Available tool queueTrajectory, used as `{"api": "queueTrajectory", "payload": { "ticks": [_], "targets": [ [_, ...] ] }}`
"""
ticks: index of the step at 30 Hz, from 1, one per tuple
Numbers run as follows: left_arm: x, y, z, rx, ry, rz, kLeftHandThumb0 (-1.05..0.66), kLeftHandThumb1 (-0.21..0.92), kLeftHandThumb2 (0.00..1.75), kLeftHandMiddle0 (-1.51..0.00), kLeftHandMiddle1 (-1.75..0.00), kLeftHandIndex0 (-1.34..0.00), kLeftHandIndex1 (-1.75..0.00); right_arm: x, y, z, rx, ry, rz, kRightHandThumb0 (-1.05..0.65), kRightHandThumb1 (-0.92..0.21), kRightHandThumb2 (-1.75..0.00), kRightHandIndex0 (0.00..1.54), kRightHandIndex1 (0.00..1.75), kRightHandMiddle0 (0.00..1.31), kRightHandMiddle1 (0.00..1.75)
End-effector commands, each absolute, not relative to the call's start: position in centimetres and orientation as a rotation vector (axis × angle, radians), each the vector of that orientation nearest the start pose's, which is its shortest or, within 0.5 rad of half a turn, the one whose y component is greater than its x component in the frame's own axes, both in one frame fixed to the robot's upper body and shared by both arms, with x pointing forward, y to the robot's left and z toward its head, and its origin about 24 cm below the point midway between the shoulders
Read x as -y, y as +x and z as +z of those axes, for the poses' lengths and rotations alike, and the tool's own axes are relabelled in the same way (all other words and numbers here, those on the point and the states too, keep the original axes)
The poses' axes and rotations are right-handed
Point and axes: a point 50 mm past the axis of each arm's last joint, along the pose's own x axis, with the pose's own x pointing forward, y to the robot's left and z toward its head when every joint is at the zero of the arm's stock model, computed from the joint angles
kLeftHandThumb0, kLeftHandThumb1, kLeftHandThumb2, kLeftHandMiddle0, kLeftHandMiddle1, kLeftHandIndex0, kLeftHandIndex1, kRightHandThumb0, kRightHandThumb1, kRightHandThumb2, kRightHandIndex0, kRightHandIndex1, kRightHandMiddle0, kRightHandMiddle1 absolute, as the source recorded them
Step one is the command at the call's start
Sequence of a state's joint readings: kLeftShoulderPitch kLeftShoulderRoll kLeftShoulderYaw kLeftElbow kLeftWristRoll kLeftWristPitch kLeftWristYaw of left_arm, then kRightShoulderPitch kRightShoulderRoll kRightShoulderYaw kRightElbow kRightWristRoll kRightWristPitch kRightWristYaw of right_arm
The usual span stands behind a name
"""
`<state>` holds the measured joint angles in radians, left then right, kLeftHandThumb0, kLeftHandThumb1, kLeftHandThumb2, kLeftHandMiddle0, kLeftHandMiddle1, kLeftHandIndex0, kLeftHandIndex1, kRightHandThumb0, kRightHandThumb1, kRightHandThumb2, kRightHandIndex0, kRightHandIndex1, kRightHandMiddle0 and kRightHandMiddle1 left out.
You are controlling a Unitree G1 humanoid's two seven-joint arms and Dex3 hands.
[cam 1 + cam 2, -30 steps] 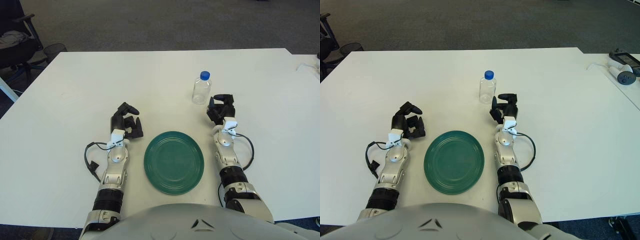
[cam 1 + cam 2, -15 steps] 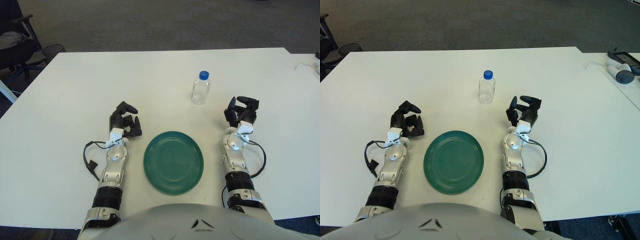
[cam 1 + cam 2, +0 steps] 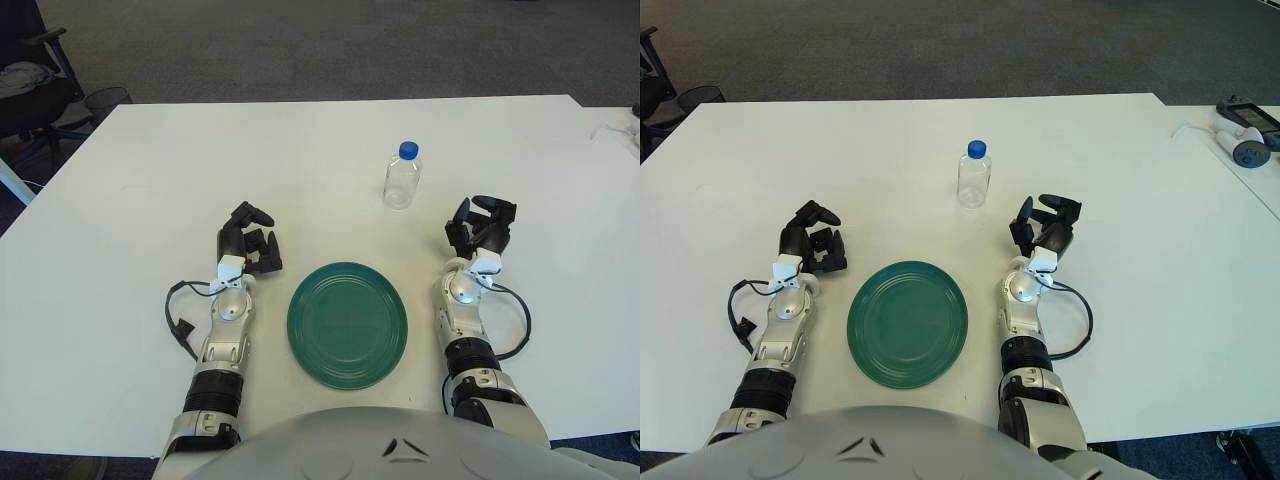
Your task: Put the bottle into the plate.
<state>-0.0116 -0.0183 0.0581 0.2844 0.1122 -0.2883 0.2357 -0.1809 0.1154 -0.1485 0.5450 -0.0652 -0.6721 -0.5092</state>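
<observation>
This looks like an office or lab room. A large white surface (image 3: 300,150) stands on grey carpet (image 3: 330,45), with a black office chair (image 3: 35,85) at the far left. Far right, on a neighbouring white desk (image 3: 1260,180), lie handheld controllers (image 3: 1243,125) with a white cable (image 3: 1195,131).

I see a white bench (image 3: 150,160). A green plate (image 3: 347,324) lies near its front edge; a clear, blue-capped bottle (image 3: 402,177) stands upright beyond the plate, slightly rightward, well apart.
</observation>
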Motion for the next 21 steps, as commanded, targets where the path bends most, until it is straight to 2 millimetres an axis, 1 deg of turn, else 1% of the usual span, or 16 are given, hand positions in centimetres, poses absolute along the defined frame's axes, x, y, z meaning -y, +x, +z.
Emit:
{"api": "queueTrajectory", "payload": {
  "ticks": [1,2,3,4,5,7,9,11,16,21],
  "targets": [
    [-17.11,24.02,-0.62,-0.054,0.109,0.266,-0.58,0.07,1.62,-1.33,-1.75,-0.82,-1.75,14.88,25.22,2.11,0.284,0.079,-0.472,-0.42,-0.39,-0.94,0.01,0.68,0.02,0.86],
    [-17.11,24.03,-0.61,-0.054,0.109,0.266,-0.58,0.07,1.62,-1.33,-1.75,-0.82,-1.75,14.93,25.30,2.13,0.283,0.045,-0.443,-0.52,-0.38,-0.91,0.01,0.46,0.01,0.60],
    [-17.13,24.02,-0.60,-0.055,0.110,0.268,-0.58,0.07,1.62,-1.33,-1.75,-0.82,-1.75,14.98,25.35,2.12,0.276,0.003,-0.408,-0.55,-0.38,-0.89,0.01,0.37,0.01,0.50],
    [-17.14,24.02,-0.60,-0.056,0.111,0.269,-0.58,0.07,1.62,-1.33,-1.75,-0.82,-1.75,15.01,25.38,2.09,0.270,-0.021,-0.388,-0.64,-0.39,-0.85,0.00,0.24,0.01,0.32],
    [-17.15,24.01,-0.60,-0.056,0.112,0.269,-0.58,0.07,1.62,-1.33,-1.75,-0.82,-1.75,15.01,25.35,2.11,0.267,-0.033,-0.379,-0.69,-0.40,-0.82,0.00,0.15,0.00,0.21],
    [-17.16,24.01,-0.60,-0.057,0.114,0.271,-0.58,0.07,1.62,-1.33,-1.75,-0.81,-1.75,14.98,25.33,2.18,0.258,-0.061,-0.352,-0.75,-0.41,-0.77,0.00,0.08,0.00,0.10],
    [-17.15,24.04,-0.60,-0.058,0.117,0.272,-0.58,0.07,1.61,-1.33,-1.75,-0.81,-1.75,14.92,25.34,2.24,0.247,-0.094,-0.314,-0.79,-0.42,-0.73,0.00,0.04,0.00,0.05],
    [-17.15,24.07,-0.61,-0.059,0.120,0.272,-0.58,0.08,1.61,-1.33,-1.75,-0.81,-1.75,14.83,25.36,2.32,0.239,-0.124,-0.274,-0.86,-0.44,-0.66,0.00,0.02,0.00,0.02],
    [-17.16,24.12,-0.65,-0.060,0.127,0.273,-0.57,0.08,1.61,-1.33,-1.75,-0.81,-1.75,14.61,25.31,2.64,0.243,-0.149,-0.204,-0.94,-0.50,-0.53,0.00,0.00,0.00,0.00],
    [-17.16,24.08,-0.67,-0.065,0.129,0.273,-0.57,0.08,1.60,-1.33,-1.75,-0.80,-1.75,14.69,25.11,2.93,0.253,-0.164,-0.156,-0.99,-0.54,-0.45,0.00,0.00,0.00,0.00]
  ]
}}
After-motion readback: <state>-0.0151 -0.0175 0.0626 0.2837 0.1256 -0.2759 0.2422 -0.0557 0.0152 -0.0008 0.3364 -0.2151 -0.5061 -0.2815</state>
